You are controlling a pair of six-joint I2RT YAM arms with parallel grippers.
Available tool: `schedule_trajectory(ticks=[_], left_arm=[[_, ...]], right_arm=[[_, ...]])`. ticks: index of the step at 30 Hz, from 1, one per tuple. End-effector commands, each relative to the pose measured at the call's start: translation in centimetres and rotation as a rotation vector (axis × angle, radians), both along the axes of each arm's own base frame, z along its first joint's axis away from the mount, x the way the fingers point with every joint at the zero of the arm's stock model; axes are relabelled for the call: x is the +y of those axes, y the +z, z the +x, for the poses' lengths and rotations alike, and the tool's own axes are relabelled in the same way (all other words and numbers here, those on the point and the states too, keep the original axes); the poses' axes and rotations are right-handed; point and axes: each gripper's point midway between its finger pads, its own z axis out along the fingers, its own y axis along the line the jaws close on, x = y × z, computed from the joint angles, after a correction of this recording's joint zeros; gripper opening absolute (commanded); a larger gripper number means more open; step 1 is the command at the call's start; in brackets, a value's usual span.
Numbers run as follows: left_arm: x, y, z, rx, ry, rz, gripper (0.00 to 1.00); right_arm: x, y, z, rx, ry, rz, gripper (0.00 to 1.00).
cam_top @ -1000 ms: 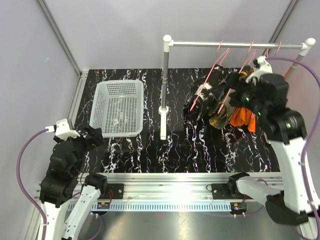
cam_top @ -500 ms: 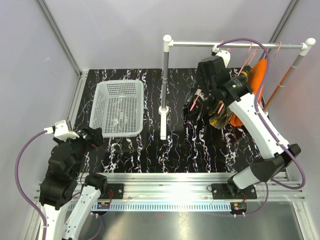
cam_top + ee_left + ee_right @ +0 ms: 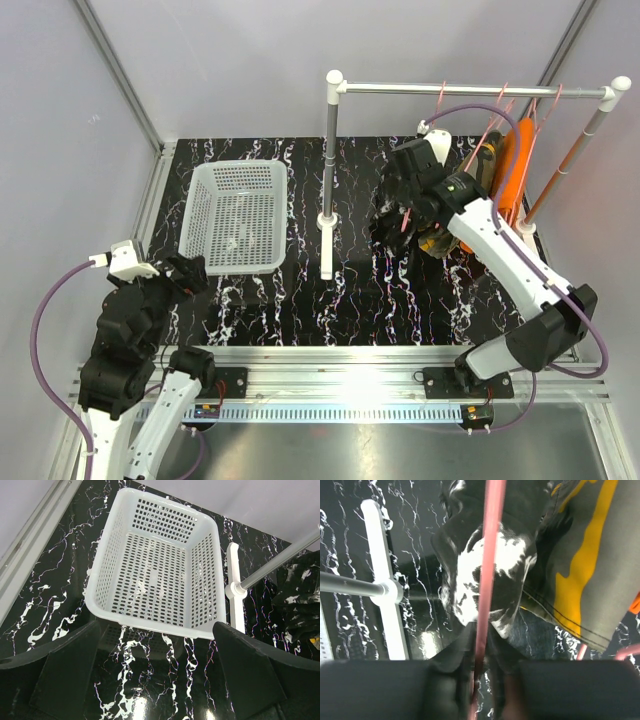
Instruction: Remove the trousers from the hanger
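Right jaws pinched soft black, white-splotched trousers point(image 3: 465, 580) against a thin pink hanger point(image 3: 490, 530); left jaws gaped wide near a perforated white basket point(image 3: 115, 555).

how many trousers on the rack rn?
3. Black-and-white pair leftmost, camouflage pair in the middle, orange pair rightmost near the rail's end. They overlap, so another could be hidden behind.

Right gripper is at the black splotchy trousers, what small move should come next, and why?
Probably ease the right gripper down, tugging the black trousers off. A cloth fold and the pink hanger bar both sit between its jaws, so go gently in case the hanger follows.
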Motion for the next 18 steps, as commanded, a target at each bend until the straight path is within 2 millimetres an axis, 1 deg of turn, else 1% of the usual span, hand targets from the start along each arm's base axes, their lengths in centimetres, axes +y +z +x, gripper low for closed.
schedule_trajectory(ticks=[1,2,5,7,8,9,12,13,16,17,18], left_arm=[[-0.6,1.0,0.5,-0.047,-0.028,-0.017,0.99],[-0.6,1.0,0.5,-0.046,-0.028,-0.016,0.99],[-0.6,1.0,0.5,-0.05,-0.028,-0.017,0.99],[-0.6,1.1,0.4,-0.053,-0.028,-0.018,0.99],[-0.6,1.1,0.4,-0.055,-0.028,-0.018,0.99],[-0.6,1.1,0.4,-0.055,-0.028,-0.018,0.99],[-0.6,1.1,0.4,-0.055,-0.029,-0.019,0.99],[-0.6,1.1,0.3,-0.055,-0.028,-0.018,0.99],[-0.6,1.1,0.4,-0.056,-0.028,-0.019,0.99],[-0.6,1.1,0.3,-0.056,-0.029,-0.019,0.99],[-0.6,1.1,0.3,-0.056,-0.029,-0.019,0.99]], right_arm=[[-0.7,4.6,0.2,-0.167,-0.029,0.056,0.15],[-0.8,5.3,0.0,-0.185,-0.024,0.059,0.15],[-1.2,6.3,-0.1,-0.202,0.002,0.023,0.18],[-1.3,6.6,0.0,-0.207,0.013,0.006,0.14],[-1.5,6.7,0.3,-0.206,0.014,-0.004,0.02],[-1.6,6.8,0.3,-0.205,0.017,-0.012,0.0],[-1.8,6.7,0.2,-0.201,0.028,-0.019,0.0],[-1.8,7.2,0.2,-0.22,0.031,-0.004,0.01],[-1.8,6.6,0.2,-0.215,0.051,0.011,0.09],[-1.8,6.3,0.2,-0.22,0.061,0.015,0.16],[-1.8,5.9,0.4,-0.214,0.067,0.025,0.19]])
